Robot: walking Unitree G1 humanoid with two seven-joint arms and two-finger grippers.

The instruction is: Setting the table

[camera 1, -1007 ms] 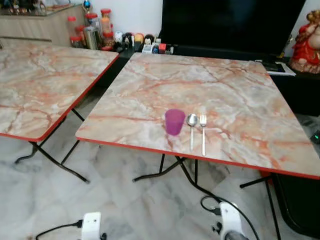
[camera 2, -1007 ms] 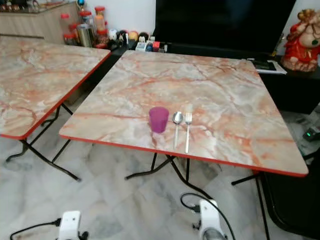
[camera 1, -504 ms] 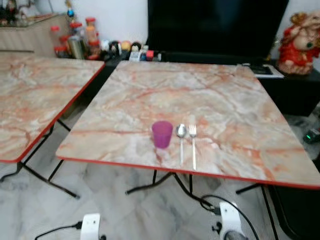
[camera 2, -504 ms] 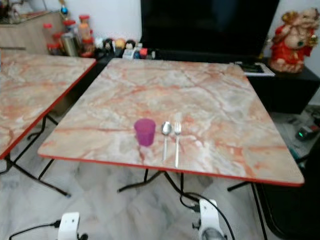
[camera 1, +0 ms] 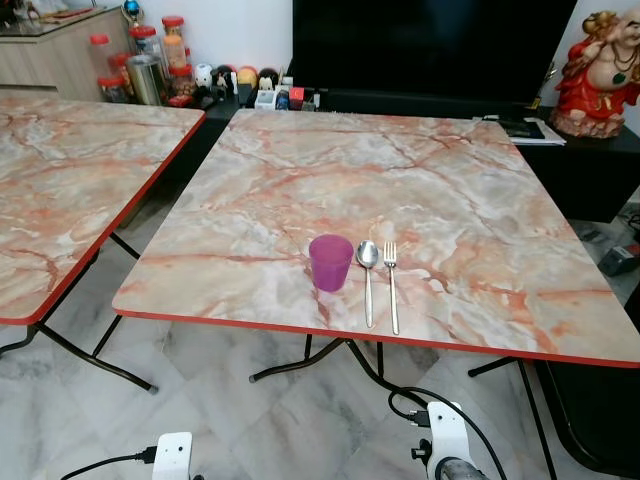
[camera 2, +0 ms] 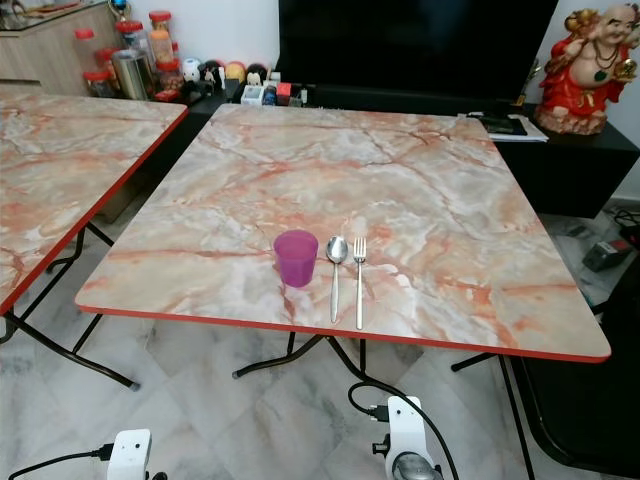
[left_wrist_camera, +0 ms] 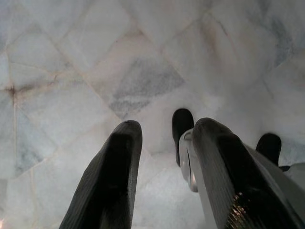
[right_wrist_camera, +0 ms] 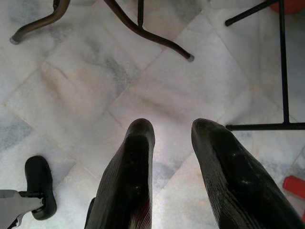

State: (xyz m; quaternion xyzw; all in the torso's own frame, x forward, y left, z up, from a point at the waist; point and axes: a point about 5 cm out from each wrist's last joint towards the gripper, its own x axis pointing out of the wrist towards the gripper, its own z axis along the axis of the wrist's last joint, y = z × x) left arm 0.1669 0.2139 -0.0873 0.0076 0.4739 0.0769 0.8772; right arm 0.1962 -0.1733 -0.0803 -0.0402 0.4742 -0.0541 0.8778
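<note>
A purple cup [camera 1: 330, 262] stands upright near the front edge of the marble-patterned folding table [camera 1: 460, 200]. Just to its right lie a spoon [camera 1: 368, 280] and a fork [camera 1: 392, 285], side by side, handles toward me. Both arms hang low beside me. My left gripper [left_wrist_camera: 164, 131] is open over the marble floor, nothing between its fingers. My right gripper [right_wrist_camera: 172, 131] is also open and empty above the floor near the table's black legs [right_wrist_camera: 143, 28].
A second marble-patterned table [camera 1: 70, 190] stands to the left with a gap between the two. Behind are a dark TV [camera 1: 430, 45], jars and small ornaments [camera 1: 170, 60], and a red figurine [camera 1: 600, 65]. A black cable [camera 1: 420, 395] hangs from the white mount on my right gripper.
The whole view has shifted and sharpened as the camera moved; the table now sits more squarely ahead. The cup, spoon and fork have kept their places on the table.
</note>
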